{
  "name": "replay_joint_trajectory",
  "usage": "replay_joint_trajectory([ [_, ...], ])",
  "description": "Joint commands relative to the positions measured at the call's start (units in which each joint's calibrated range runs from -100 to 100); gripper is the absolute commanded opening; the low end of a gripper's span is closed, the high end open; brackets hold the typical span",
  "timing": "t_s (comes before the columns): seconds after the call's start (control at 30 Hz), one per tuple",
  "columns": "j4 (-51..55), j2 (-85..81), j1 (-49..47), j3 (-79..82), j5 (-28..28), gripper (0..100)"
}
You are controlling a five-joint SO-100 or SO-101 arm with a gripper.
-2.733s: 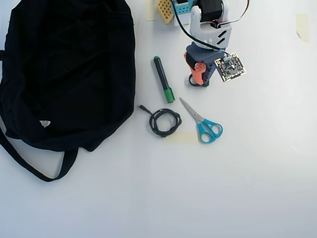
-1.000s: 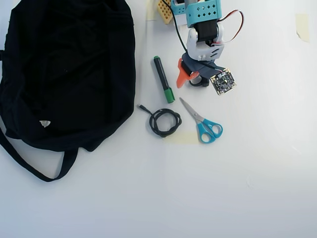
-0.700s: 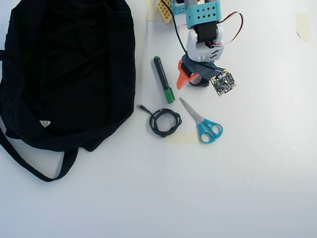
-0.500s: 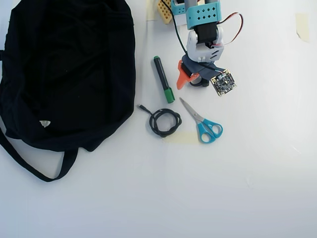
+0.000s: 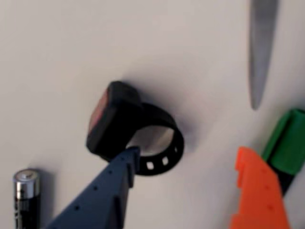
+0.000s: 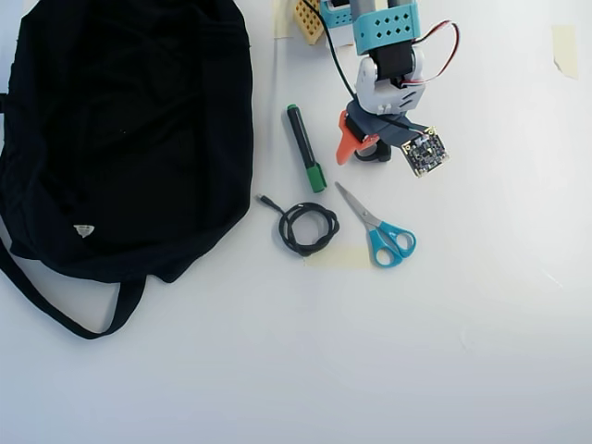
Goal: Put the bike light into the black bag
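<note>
Your gripper stands wide open over the bike light, holding nothing.

In the wrist view, left to right: a battery at the lower edge, the blue finger with its tip at the light's strap loop, the orange finger well apart, beside a green marker. Overhead, the black bag lies far left on the white table, with a coiled cable and scissors between.

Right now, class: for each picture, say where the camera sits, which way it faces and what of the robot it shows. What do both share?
Wrist view: rides on the arm, facing the table; blue and orange jaws open around the bike light, battery beside.
Overhead view: fixed above, looking straight down; arm, black bag, cable.
Shared: gripper, marker, scissors.
</note>
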Motion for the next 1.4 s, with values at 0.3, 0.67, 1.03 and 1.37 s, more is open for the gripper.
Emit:
replay_joint_trajectory([
  [0.3,-11.06,-0.29,-0.75,6.97,-0.70,26],
  [0.67,-13.73,-0.37,-0.53,8.86,-0.76,3],
  [1.03,-13.73,-0.95,-0.23,7.87,-1.02,2],
  [1.37,-12.87,-1.70,-0.83,3.11,-3.90,2],
])
